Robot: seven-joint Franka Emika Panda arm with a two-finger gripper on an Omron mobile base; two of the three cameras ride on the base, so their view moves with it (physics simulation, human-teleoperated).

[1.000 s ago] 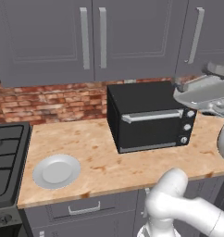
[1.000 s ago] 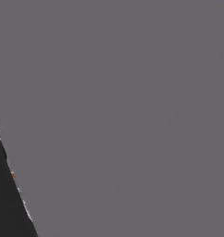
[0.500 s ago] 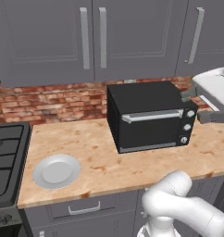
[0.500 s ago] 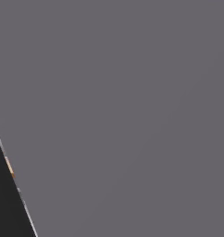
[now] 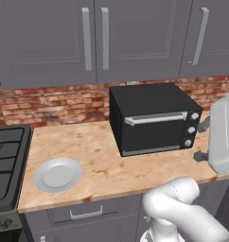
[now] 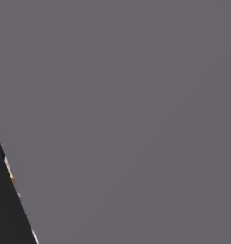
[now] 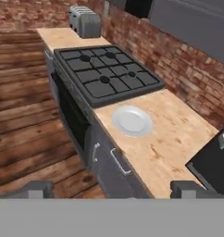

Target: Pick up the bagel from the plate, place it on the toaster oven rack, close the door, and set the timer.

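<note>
the white two-finger gripper (image 7: 113, 189), jaws wide apart and empty, has swung right beyond the black toaster oven (image 5: 154, 118). the round light-grey plate (image 7: 132, 121) lies far ahead, bare; no bagel visible, so pickup looks stalled.

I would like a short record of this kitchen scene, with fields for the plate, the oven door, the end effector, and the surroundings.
plate: light grey, on the wooden counter, between stove and toaster oven; no bagel visible on it
door: black, closed, silver bar handle
toaster oven: against the brick wall
end effector: open, holding nothing, high above the floor, facing the plate
stove: black gas hob, left of the plate
toaster: silver, beyond the stove
</note>
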